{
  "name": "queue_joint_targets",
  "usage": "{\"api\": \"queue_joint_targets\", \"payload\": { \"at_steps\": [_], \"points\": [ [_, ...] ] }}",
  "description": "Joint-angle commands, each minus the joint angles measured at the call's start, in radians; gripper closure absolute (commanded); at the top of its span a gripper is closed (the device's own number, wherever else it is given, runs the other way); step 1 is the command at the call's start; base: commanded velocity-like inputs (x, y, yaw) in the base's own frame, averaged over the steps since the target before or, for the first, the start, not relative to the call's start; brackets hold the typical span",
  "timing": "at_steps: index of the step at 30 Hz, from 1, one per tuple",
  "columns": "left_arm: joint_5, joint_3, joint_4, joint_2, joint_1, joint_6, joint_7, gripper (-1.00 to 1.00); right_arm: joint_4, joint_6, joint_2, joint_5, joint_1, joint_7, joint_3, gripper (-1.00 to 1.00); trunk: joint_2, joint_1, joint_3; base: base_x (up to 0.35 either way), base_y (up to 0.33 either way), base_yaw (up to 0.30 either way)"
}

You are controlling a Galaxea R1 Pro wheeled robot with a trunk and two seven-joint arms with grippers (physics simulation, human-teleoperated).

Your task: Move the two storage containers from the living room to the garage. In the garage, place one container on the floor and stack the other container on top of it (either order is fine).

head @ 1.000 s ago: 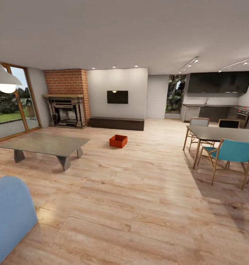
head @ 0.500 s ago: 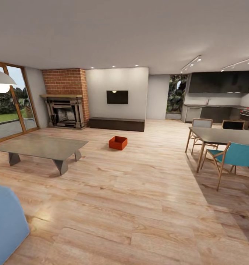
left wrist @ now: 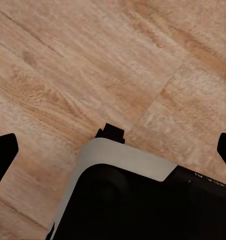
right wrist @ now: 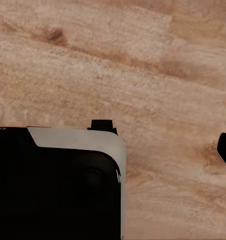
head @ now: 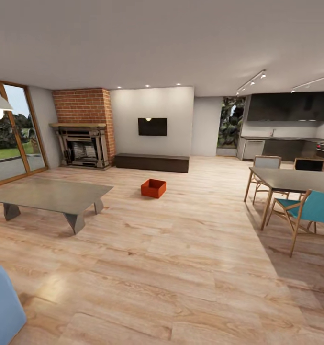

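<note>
Pale wood planks run the whole length of the living room, from the brick fireplace and black wall TV at the far end to the dining table on the right. Out in the open floor, well apart from the robot, sits one storage container — in front of the long low dark cabinet, between the grey coffee table and the dining chairs. Only one bin is to be seen from here.

It is an orange-red, open-topped rectangular box with plain smooth walls, standing upright and, as far as I can tell at this distance, empty. I would judge it light and fairly stiff, with slick sides that give little purchase; the sensible hold looks to be the rim, with a wall pinched between the fingers, or two opposite walls pressed from outside with both arms.

Both arms hang over bare planks. The left gripper has its dark fingertips far apart at the edges of its wrist view — spread wide, nothing between them. The right gripper shows one fingertip at the edge of its wrist view; whether it is spread or closed I cannot tell.
</note>
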Motion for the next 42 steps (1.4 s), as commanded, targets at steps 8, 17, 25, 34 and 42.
{"api": "queue_joint_targets", "payload": {
  "at_steps": [8,17,25,34,42],
  "points": [
    [0.005,-0.001,0.000,0.000,-0.001,-0.002,0.002,-1.00,0.003,-0.006,0.000,-0.005,-0.001,0.000,0.007,-1.00,-0.001,0.001,-0.001,0.322,0.000,0.000],
    [0.005,-0.001,0.000,0.001,-0.001,-0.002,0.001,-1.00,0.003,-0.010,0.000,-0.011,-0.001,0.000,0.002,-1.00,-0.001,0.001,-0.001,0.322,0.000,0.000],
    [0.005,-0.001,0.000,0.001,-0.001,-0.002,0.001,-1.00,0.003,-0.006,0.003,-0.015,-0.001,0.000,-0.001,-1.00,-0.001,0.001,-0.001,0.322,0.000,0.000],
    [0.005,-0.001,0.000,0.001,-0.001,-0.002,0.001,-1.00,0.003,-0.001,0.008,-0.015,-0.001,0.000,-0.002,-1.00,-0.001,0.001,-0.001,0.322,0.000,0.050],
    [0.006,-0.001,0.000,0.001,-0.001,-0.003,0.001,-1.00,0.003,-0.005,0.007,-0.014,-0.001,0.000,-0.001,-1.00,-0.001,0.001,-0.001,0.322,0.000,0.217]
  ]
}}
